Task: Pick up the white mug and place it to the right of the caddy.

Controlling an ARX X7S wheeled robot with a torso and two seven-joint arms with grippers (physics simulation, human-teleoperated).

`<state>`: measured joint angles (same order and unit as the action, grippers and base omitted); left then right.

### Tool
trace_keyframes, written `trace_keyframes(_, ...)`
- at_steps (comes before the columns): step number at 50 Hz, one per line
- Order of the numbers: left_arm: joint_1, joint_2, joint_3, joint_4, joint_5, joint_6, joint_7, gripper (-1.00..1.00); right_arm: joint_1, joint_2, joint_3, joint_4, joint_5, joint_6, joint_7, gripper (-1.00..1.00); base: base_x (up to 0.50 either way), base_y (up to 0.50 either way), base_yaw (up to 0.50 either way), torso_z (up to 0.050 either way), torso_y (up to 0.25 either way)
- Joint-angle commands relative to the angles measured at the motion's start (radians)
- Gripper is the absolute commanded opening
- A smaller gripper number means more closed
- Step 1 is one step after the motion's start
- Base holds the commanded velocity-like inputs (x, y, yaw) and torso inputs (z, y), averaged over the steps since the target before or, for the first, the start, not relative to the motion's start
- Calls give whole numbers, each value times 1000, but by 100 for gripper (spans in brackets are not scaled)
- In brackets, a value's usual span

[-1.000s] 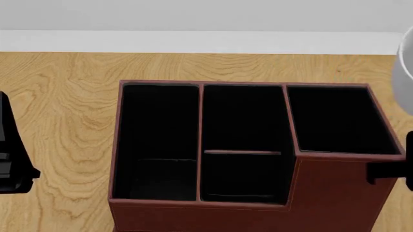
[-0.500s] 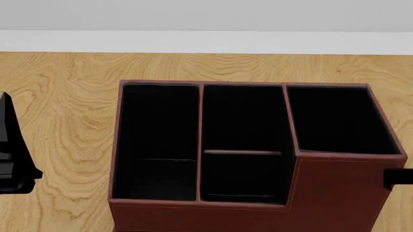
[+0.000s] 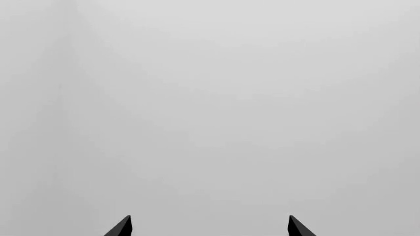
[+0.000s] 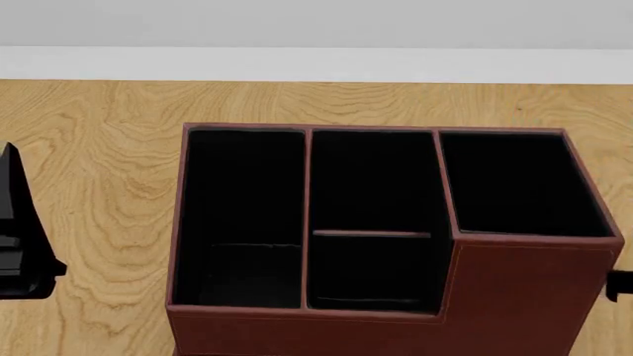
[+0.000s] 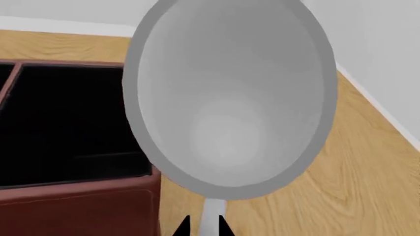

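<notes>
1. Beside the caddy (image 5: 72,142), on its right-hand side, the white mug (image 5: 229,98) hangs in the air, seen from the right wrist camera looking straight down its open mouth.
2. The right gripper (image 5: 203,227) is closed to a narrow gap on a thin white part of the mug at its lower edge, probably the rim or handle; only the two dark tips show, pressed either side of it.
3. The mug's long axis points away from the pincer, towards the wooden table (image 5: 367,162) just right of the caddy's tall corner section. That bare wood is the target, so the coming move is likely a lowering, with the right arm the one in place for it.
4. In the head view the mug is out of frame; only a dark sliver of the right arm shows at the caddy's right edge.
5. The left gripper (image 3: 206,227) faces a blank grey surface, its tips wide apart and holding nothing.
6. Whether the mug clears the caddy's wall is hard to tell.
</notes>
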<state>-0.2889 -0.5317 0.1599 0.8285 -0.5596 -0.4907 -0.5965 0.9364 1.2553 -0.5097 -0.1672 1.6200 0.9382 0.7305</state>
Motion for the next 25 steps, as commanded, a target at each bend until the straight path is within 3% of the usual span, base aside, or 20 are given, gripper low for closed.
trace_keyframes(1,-2,-1,5,-2,1,2,-2,100,-14,9,8,28,-44,-20,-22,-100,0,0,0,0,0)
trace_keyframes(25,1,-8,4,-11,2,12,-3,100,-26,-30,-14,117,-101,-33,-64,-100,0,0,0,0,1)
